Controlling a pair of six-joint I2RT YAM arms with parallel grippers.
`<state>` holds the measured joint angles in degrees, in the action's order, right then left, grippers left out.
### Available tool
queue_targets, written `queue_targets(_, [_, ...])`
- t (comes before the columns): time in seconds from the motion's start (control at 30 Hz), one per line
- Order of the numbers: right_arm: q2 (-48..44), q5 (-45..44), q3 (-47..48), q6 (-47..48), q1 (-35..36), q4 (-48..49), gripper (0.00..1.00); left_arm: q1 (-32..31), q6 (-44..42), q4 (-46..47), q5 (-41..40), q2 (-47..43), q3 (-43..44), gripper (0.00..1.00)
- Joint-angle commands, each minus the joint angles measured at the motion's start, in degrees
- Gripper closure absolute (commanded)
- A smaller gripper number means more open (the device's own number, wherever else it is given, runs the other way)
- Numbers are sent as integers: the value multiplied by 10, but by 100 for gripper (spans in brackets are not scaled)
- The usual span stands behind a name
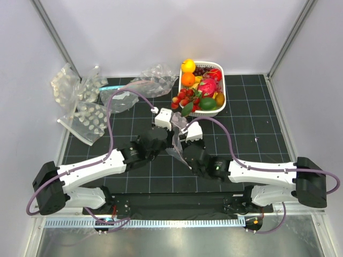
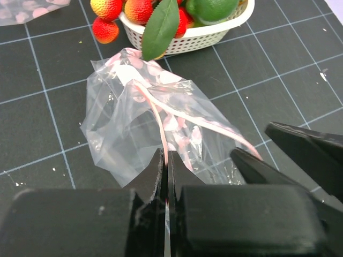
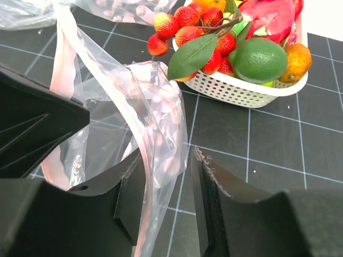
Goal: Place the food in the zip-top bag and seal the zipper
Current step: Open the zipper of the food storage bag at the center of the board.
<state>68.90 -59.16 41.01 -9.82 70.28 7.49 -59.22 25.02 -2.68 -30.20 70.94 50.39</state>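
The clear zip-top bag (image 2: 134, 107) with pink dots is held up over the black mat, just in front of the basket. My left gripper (image 2: 166, 171) is shut on its pinkish zipper (image 2: 158, 123). My right gripper (image 3: 167, 160) stands open, and the bag's edge (image 3: 155, 123) hangs between its fingers against the left one. The food lies in the white basket (image 3: 241, 93): red lychees (image 3: 187, 29), a pink dragon fruit (image 3: 270, 19) and a green leaf (image 3: 190, 56). From above, both grippers meet at the bag (image 1: 178, 128) in mid-table.
The basket (image 1: 221, 101) at the back right also holds a green lime (image 3: 257, 59) and orange fruits (image 1: 187, 72). Other dotted bags (image 1: 88, 115) lie at the left and crumpled clear bags (image 1: 153, 80) at the back. White walls close in the mat.
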Motion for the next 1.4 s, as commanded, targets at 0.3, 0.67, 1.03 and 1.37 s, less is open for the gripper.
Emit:
queue_targets(0.3, [45,-59,52,-13,2,-11,65,0,-5,-6,8,-33,14,100])
queue_targets(0.67, [-25,-51,7,-34,0,25,99,0,-6,-8,88,26,27,63])
queue_targets(1.03, [-43,-78,-5,-63,0,34,99,-13,19,24,92,58,21,55])
queue_targets(1.37, [-9,-103,13,-70,0,22,99,-20,35,46,104,21,1,43])
